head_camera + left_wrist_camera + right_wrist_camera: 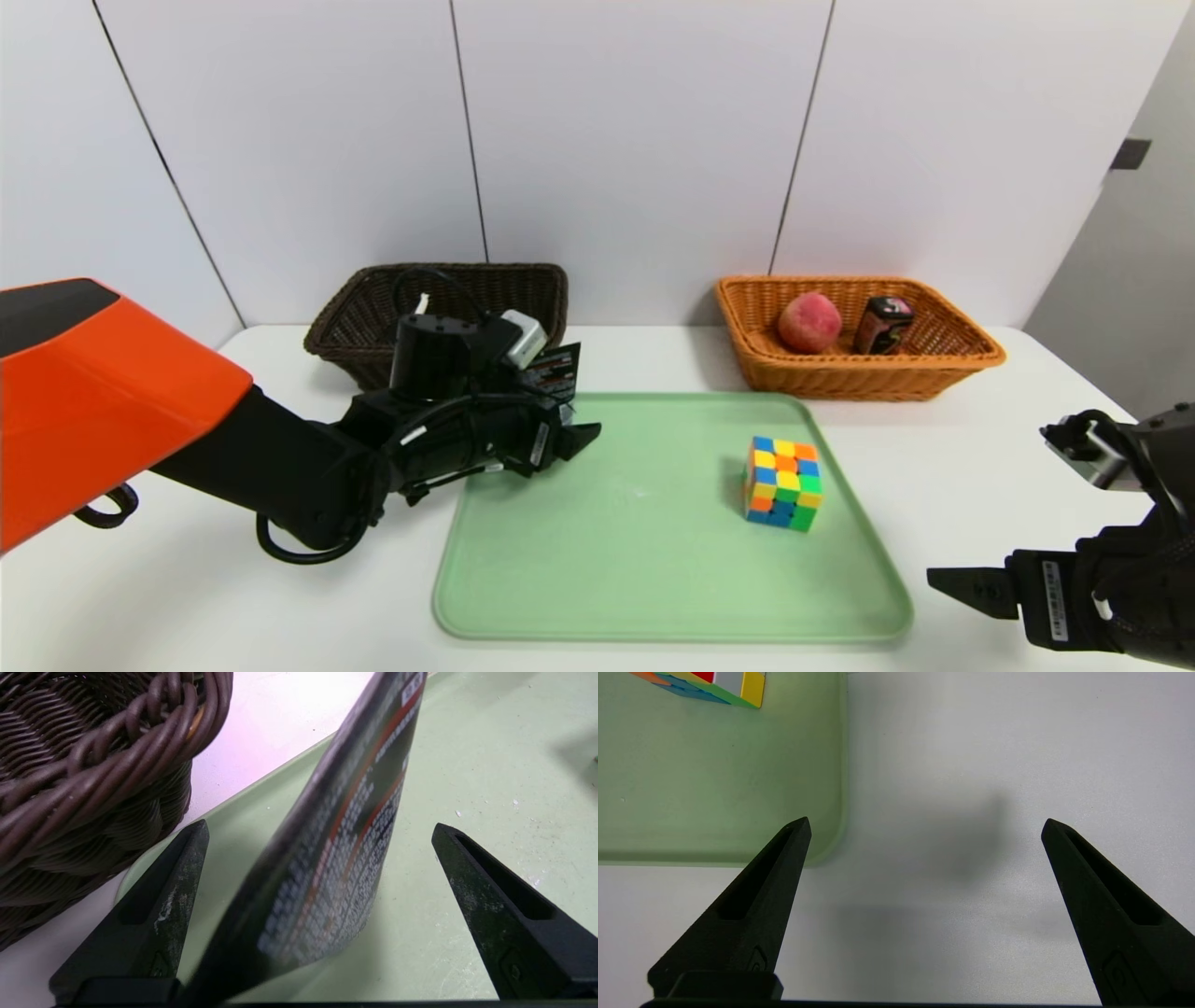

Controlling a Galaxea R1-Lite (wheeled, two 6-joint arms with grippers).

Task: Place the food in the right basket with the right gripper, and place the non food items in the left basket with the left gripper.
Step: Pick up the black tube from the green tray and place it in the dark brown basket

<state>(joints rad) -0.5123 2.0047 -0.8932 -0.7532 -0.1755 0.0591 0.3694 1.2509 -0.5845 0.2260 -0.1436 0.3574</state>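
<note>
Black squeeze tube with white print, upright on the pale green plastic tray, stood between the left gripper's parted, non-touching fingers, apparently for carrying to the dark brown wicker basket beside that tray.

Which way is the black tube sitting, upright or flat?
Upright, leaning a little: the black tube stands on the green tray between the open left tool fingers.

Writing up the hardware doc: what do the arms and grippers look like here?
Left arm: orange shell, then black links with looped black cables and white labels. Left gripper and right gripper: matte black tapered wedge fingers with slotted recesses. Right arm: black, white label.
</note>
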